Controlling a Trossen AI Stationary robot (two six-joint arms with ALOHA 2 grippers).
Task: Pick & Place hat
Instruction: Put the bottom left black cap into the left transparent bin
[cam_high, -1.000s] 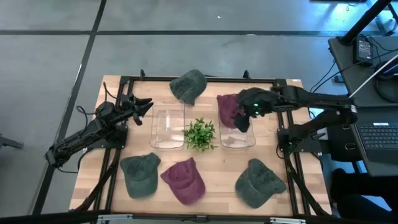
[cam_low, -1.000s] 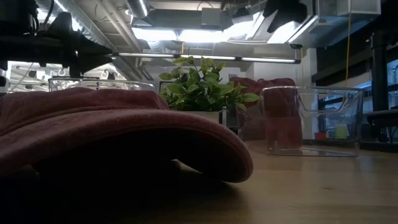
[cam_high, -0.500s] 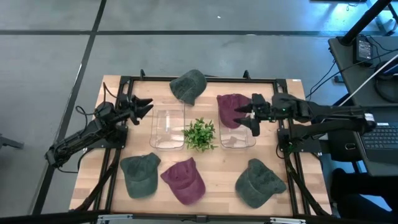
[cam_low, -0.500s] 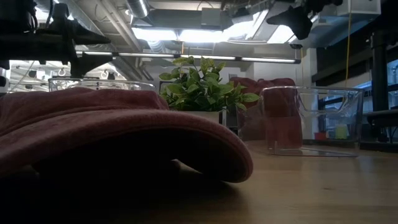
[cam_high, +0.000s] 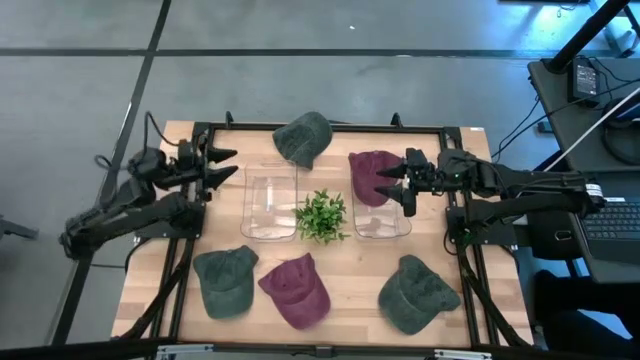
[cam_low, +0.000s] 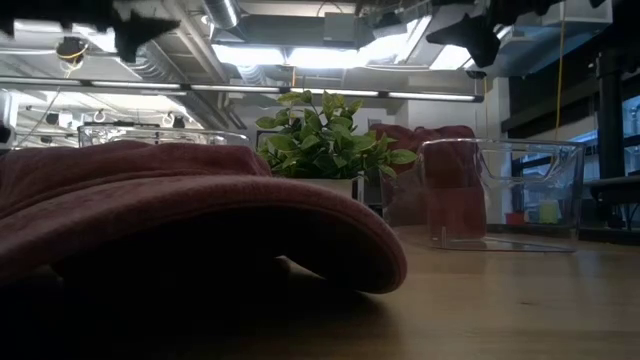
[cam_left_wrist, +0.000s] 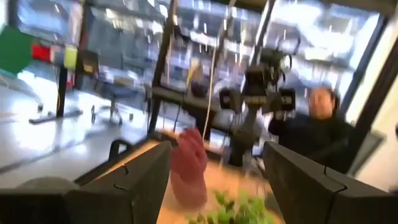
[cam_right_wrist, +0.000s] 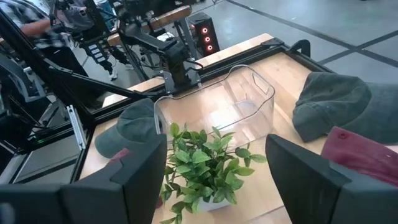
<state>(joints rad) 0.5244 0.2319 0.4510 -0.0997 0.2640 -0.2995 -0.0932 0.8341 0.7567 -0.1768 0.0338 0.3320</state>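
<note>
A maroon hat (cam_high: 370, 178) lies draped over the far wall of the right clear bin (cam_high: 385, 222), part of it hanging inside (cam_low: 452, 195). My right gripper (cam_high: 389, 186) hovers open just right of that hat, touching nothing. My left gripper (cam_high: 228, 163) is open in the air, left of the left clear bin (cam_high: 270, 205), which holds nothing. A green hat (cam_high: 303, 138) rests on the table at the far edge. Near the front lie a green hat (cam_high: 226, 280), a maroon hat (cam_high: 295, 290) and another green hat (cam_high: 415, 293).
A small potted plant (cam_high: 322, 215) stands between the two bins. The near maroon hat (cam_low: 190, 220) fills the low view's foreground. A black frame (cam_high: 190, 250) runs along the table's sides. A person (cam_left_wrist: 317, 124) sits beyond the table's right side.
My right gripper has let go of the maroon hat, drawn back toward the table's right edge, and then stayed still. The hat stays draped over the right bin's far wall. My left arm has risen and pulled back toward the table's far left, its gripper still open.
</note>
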